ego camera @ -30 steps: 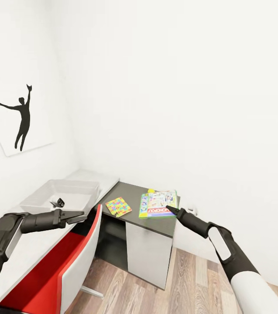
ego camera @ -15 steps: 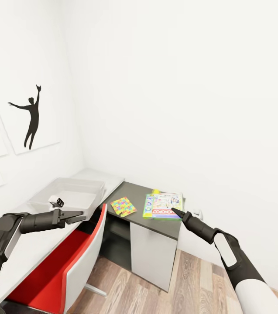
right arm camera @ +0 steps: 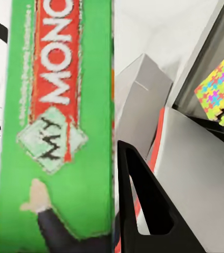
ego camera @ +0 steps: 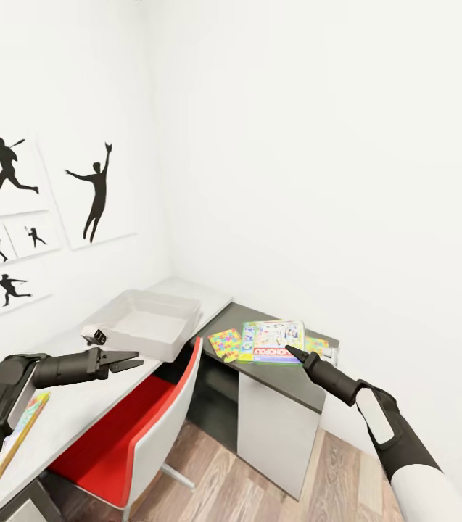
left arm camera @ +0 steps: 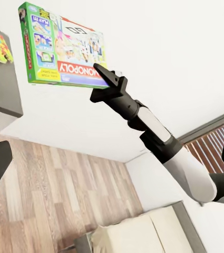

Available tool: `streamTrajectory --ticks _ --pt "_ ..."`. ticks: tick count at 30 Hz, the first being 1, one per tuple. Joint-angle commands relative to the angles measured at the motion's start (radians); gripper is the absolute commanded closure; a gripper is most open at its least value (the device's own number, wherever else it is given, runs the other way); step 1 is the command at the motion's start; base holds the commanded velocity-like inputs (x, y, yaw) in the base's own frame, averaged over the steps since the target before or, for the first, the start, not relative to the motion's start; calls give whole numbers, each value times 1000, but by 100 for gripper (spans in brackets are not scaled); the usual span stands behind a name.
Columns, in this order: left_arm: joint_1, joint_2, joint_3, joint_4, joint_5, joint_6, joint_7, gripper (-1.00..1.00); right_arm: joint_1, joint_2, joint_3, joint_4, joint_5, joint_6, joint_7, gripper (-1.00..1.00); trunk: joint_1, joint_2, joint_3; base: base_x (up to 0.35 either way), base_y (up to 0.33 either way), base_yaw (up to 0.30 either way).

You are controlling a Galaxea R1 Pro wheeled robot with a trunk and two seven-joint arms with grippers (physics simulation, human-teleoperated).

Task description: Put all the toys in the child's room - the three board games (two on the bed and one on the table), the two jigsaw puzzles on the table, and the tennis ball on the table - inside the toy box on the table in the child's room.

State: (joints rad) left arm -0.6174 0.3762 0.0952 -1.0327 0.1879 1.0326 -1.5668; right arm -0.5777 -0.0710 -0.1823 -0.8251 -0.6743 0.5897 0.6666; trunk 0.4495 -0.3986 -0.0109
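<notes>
The right tool point(ego camera: 294, 352) pinched the near edge of the flat green-bordered Monopoly board game box point(ego camera: 278, 341), holding it level in the air above the dark grey bench point(ego camera: 278, 377); the left wrist view showed the box point(left arm camera: 64, 47) clear of the surface, gripped at one corner of its long side. The cover was bright, with a red title band, a yellow-green border and a busy printed picture. A corner pinch on so wide a box looked likely to let it droop or twist, so the carry to the wide, shallow, light grey toy box point(ego camera: 147, 322) on the adjoining white bench point(ego camera: 78, 406) would best go slowly, with the box kept flat and lowered inside the rim before release. The left tool point(ego camera: 123, 360) hung over the white bench near the bin, its fingers wide open and holding nothing. A thin multicoloured jigsaw puzzle sheet point(ego camera: 225, 343) lay on the dark bench between bin and game. A red chair point(ego camera: 125, 428) stood below.
</notes>
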Motion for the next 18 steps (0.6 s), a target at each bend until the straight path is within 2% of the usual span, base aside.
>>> streamTrajectory --ticks 1,6,10,14,18 --pt "-1 0 -1 0 -1 11 -4 -100 0 0 -2 0 -5 7 1 100 0 -1 -1 1 -119 289" --pt "-1 0 -1 0 -1 11 -4 -100 0 0 -2 0 -5 7 1 100 0 -1 -1 62 -117 288" --pt "-1 0 -1 0 -1 11 -4 -100 0 -1 -2 0 -5 6 2 100 0 -1 -1 204 -40 233" --pt "-1 0 -1 0 -1 9 -4 -100 0 -1 -2 0 -5 6 2 100 0 -1 -1 239 -8 114" --pt "-1 0 -1 0 -1 7 -4 -100 0 -1 -2 0 -5 6 2 100 0 -1 -1 96 -2 32"
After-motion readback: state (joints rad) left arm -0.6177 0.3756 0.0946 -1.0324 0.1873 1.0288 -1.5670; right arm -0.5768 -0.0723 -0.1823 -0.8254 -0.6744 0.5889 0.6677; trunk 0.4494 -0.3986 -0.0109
